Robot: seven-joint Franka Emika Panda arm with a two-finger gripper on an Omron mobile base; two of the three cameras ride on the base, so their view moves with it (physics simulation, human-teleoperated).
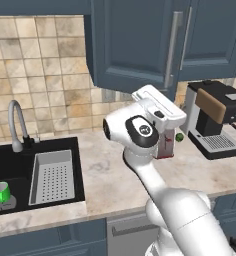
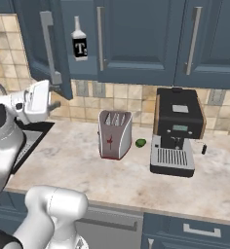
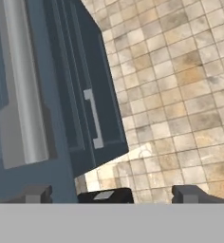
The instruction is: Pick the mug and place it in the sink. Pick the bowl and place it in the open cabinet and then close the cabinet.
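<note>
I have the gripper raised beside the open door of the cabinet, with the jaws spread as wide as they go and nothing between them; in the hand view the two dark fingertips frame the door's edge and its long silver handle, which runs close past on the left. The mug already stands upright in the near left of the sink, beside the grey perforated tray, so I take that half of the task as finished. I cannot make out the bowl from here; the cabinet's inside is partly hidden behind the door, so I can't say whether it is on the shelf. On the tabletop to the right stand the toaster, a small green ball and the coffee machine, all well apart from my hand. The door looks stiff, flat and smooth, swinging on hinges, so I judge it will move best with a push on its broad face near the handle side, or a hold on the bar itself, which is slim and probably slippery.
</note>
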